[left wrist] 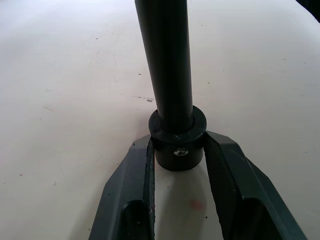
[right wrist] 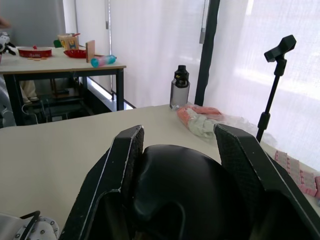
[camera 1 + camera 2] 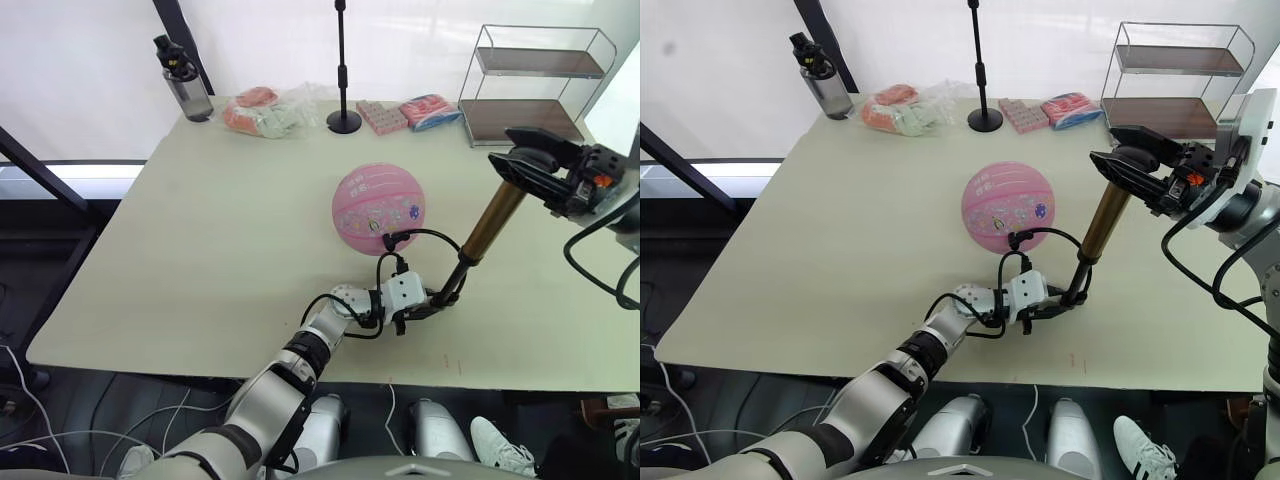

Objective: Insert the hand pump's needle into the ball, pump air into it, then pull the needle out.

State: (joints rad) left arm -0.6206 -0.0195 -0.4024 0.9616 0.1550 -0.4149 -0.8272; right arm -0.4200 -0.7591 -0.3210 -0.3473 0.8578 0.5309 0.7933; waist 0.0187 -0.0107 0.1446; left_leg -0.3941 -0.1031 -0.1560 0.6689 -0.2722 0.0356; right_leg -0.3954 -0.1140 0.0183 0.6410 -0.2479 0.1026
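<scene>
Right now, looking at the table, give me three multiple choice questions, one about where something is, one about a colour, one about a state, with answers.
1. Where does the water bottle stand?
A. far left corner of the table
B. beside the ball
C. on the wire shelf

2. What colour is the ball?
A. blue
B. pink
C. green

3. What is the left gripper doing?
A. hanging open above the ball
B. resting open on the table
C. clamped on the hand pump's lower end cap

Answers:
1. A: the water bottle sits at the far left corner of the table.
2. B: the ball is pink with darker seams.
3. C: the left gripper has its fingers on both sides of the black cap of the hand pump.
</scene>
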